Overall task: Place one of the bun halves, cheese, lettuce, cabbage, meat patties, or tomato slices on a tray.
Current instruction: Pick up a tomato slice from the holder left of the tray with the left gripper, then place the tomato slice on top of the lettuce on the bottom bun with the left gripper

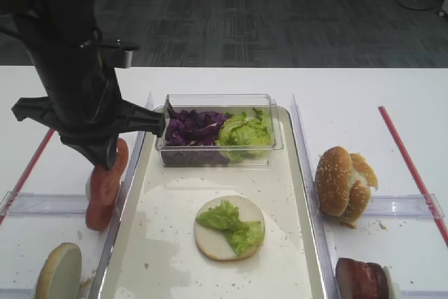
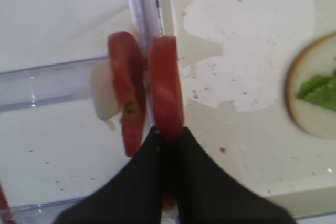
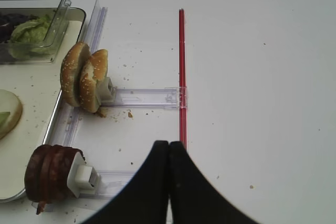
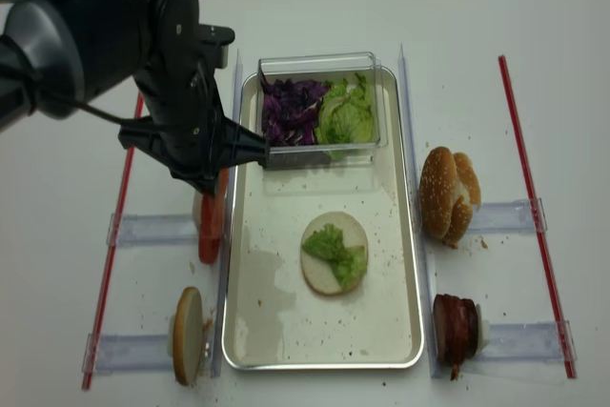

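Tomato slice (image 2: 166, 85) pinched on edge between left gripper (image 2: 167, 135) fingertips; right gripper (image 3: 168, 150) closed, holding nothing

The tray (image 1: 133, 243) is seen obliquely from the front in one high view and from steeply overhead in the other, while close wrist views are aimed downward past its right rim and its left rim respectively.

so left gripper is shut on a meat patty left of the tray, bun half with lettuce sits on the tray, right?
Not a patty. The left gripper is shut on a tomato slice, as the left wrist view shows. The rest holds: bun half with lettuce on the tray.
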### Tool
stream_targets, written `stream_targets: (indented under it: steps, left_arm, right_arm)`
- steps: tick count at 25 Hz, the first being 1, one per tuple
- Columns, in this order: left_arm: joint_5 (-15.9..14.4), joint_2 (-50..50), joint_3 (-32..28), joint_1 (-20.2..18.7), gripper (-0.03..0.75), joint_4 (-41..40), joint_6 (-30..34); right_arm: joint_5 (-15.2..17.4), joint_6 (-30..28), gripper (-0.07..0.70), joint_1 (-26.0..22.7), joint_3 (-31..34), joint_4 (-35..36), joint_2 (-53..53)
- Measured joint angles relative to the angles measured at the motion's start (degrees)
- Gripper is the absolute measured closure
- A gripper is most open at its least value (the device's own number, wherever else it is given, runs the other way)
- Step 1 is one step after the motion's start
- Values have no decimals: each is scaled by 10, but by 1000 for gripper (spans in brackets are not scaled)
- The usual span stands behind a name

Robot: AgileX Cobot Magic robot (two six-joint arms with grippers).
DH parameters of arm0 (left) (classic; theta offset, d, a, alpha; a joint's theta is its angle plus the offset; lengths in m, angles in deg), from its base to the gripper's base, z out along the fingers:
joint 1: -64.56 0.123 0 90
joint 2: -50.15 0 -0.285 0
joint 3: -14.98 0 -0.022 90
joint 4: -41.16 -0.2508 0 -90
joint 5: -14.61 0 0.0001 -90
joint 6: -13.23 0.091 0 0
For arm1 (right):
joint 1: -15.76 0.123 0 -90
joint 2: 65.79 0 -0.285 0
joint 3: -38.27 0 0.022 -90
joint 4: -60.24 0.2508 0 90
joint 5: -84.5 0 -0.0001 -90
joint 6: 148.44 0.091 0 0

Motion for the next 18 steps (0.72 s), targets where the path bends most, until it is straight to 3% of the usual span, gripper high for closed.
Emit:
stream_targets:
  steps: [5, 11, 14, 18]
  left_arm:
    - [7, 1, 0, 0, 708, 144, 114]
    - [13, 1, 0, 0, 708, 395, 303]
    - [8, 1, 0, 0, 709, 470, 357]
    - [4, 1, 0, 0, 709, 498, 379]
  right_arm:
    - [0, 0, 595, 0, 0, 0, 0]
    - [0, -3, 595, 0, 0, 0, 0]
    - [0, -3, 595, 0, 0, 0, 0]
    - [0, -3, 595, 0, 0, 0, 0]
